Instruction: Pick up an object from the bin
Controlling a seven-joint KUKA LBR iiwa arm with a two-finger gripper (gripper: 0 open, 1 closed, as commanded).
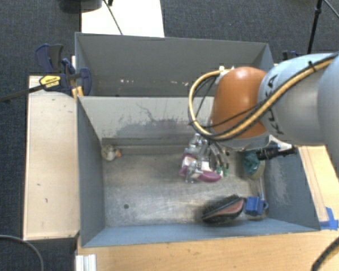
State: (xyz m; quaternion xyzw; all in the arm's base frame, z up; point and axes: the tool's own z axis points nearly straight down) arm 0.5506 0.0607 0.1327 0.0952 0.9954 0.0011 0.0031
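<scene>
Grey bin (90,168), with a few loose things on its floor. Near the middle, gripper (202,158) hanging low under an orange cover (240,100), right at a pink and purple thing (202,175). Just right of the gripper, a teal thing (250,164), partly hidden by the arm. Below and right of the gripper, by the near wall, a dark oval thing (223,209) with a red patch, touching a blue thing (255,206). Well left of the gripper, a small pale lump (108,152). Cannot tell whether apart, together or clamped on the pink and purple thing.
</scene>
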